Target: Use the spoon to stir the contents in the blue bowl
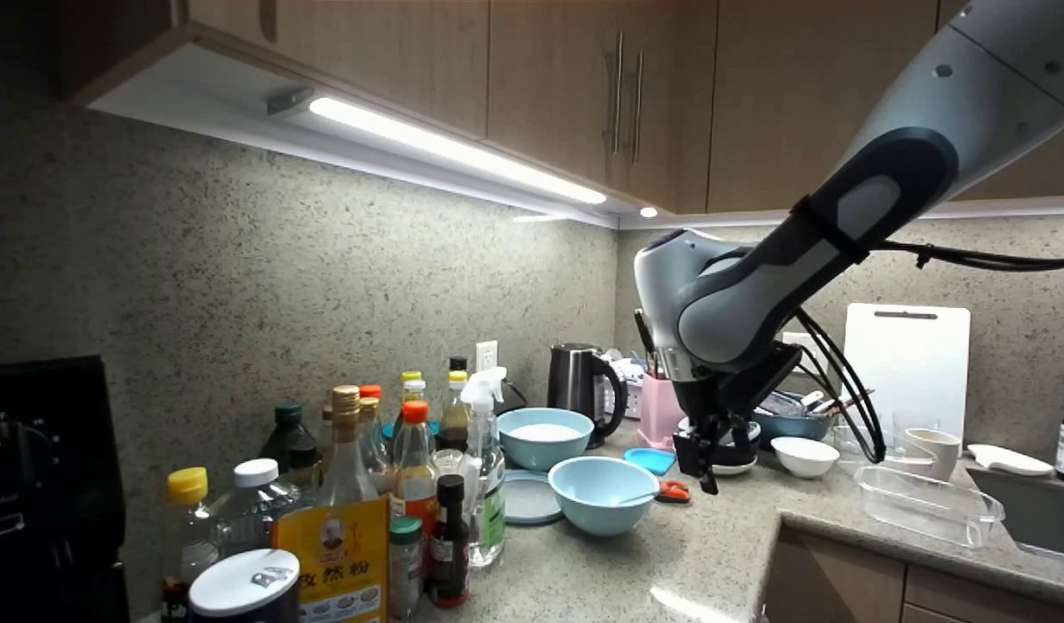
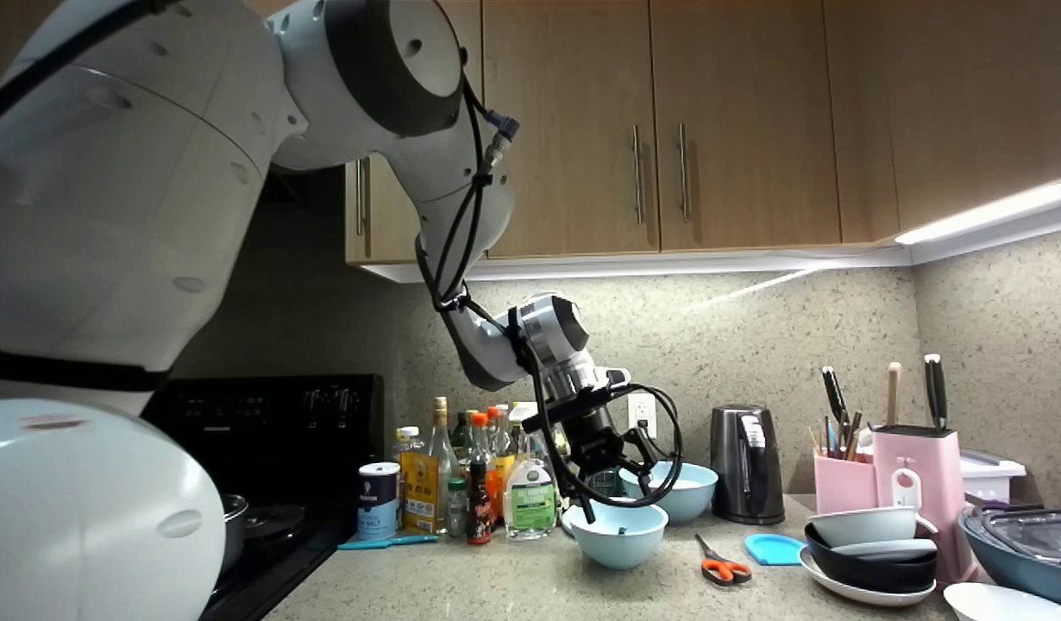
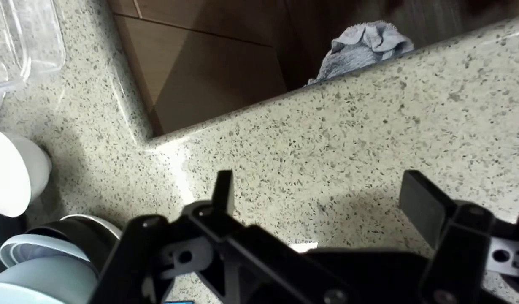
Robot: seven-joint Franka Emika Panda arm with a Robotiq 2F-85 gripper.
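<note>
1. The wide, round, smooth-sided light turquoise-blue bowl [image 1: 594,515] is set upright on the grey speckled stone countertop [image 1: 584,581], between the bottles and the scissors.
2. A slender light-blue spoon [image 1: 638,498] is rested inside it, its handle leaned toward the rim; the head cannot be made out.
3. The black two-fingered gripper [image 3: 316,198] is held above the countertop; in an exterior view it is seen near the bowl but apart from it. In the wrist view its fingers [image 3: 424,209] are spread wide, and speckled stone is visible between them.
4. A second light-blue bowl [image 1: 541,452], white-looking inside, is placed behind the first, and a flat, round grey-blue disc [image 1: 528,504] is laid just beside them.
5. Orange-handled scissors [image 2: 725,571] are laid near the bowl, with a flat bright-blue plastic piece [image 2: 774,549] farther along.
6. A cluster of glass and plastic bottles [image 2: 442,448] is gathered on the side of the black stove [image 2: 272,440]; a clear spray bottle with a white trigger [image 1: 489,497] is stood closest to the bowl.
7. A black-and-silver electric kettle [image 2: 744,470] is placed near the wall, and beyond it a pink knife block [image 2: 938,504] and a stack of white and black bowls [image 2: 871,569] are seen.
8. Light wooden cabinets [image 2: 574,129] are mounted above, underlit by a white strip light [image 1: 454,151].
</note>
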